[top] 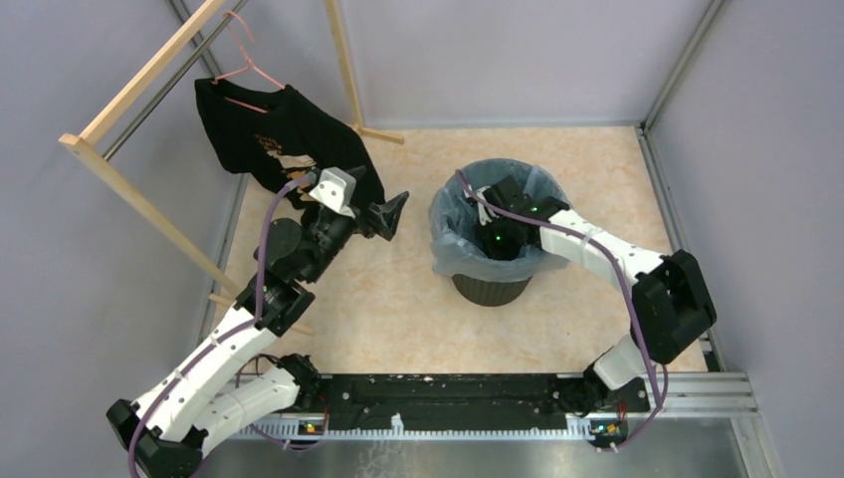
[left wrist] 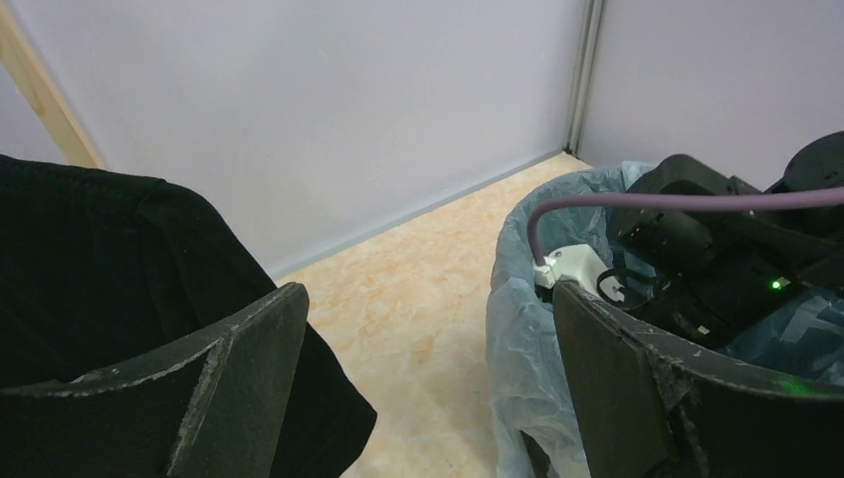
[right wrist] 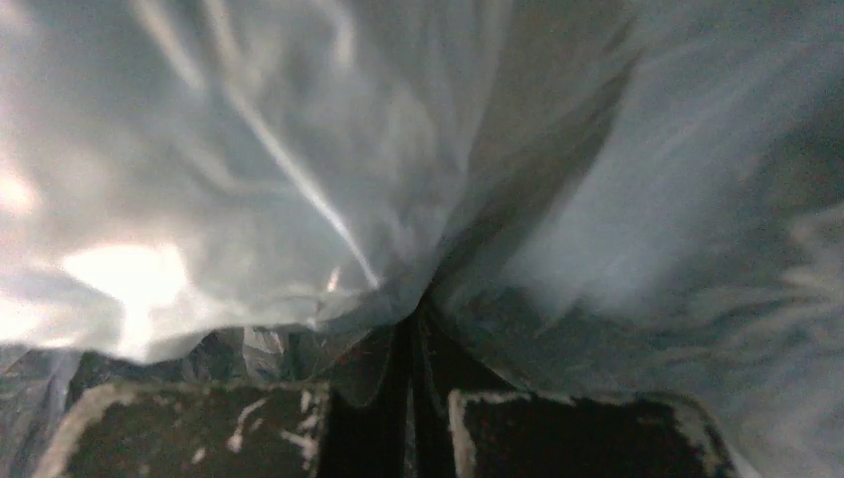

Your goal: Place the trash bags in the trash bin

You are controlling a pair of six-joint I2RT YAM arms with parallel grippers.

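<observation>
The black ribbed trash bin (top: 491, 289) stands right of centre on the floor. The pale-blue trash bag (top: 453, 249) lines it, its film folded over the rim and down the outside. My right gripper (top: 495, 239) reaches down inside the bin. In the right wrist view its jaws (right wrist: 410, 334) are closed together, and the wrinkled bag film (right wrist: 299, 149) gathers into the pinch. My left gripper (top: 393, 214) is open and empty, held above the floor just left of the bin. In the left wrist view it (left wrist: 428, 299) frames bare floor, with the bag (left wrist: 523, 339) by its right finger.
A black T-shirt (top: 279, 139) hangs on a pink hanger from a wooden rack (top: 149, 70) at the back left, close behind my left gripper; it also shows in the left wrist view (left wrist: 100, 259). Grey walls enclose the marbled floor (top: 388, 299).
</observation>
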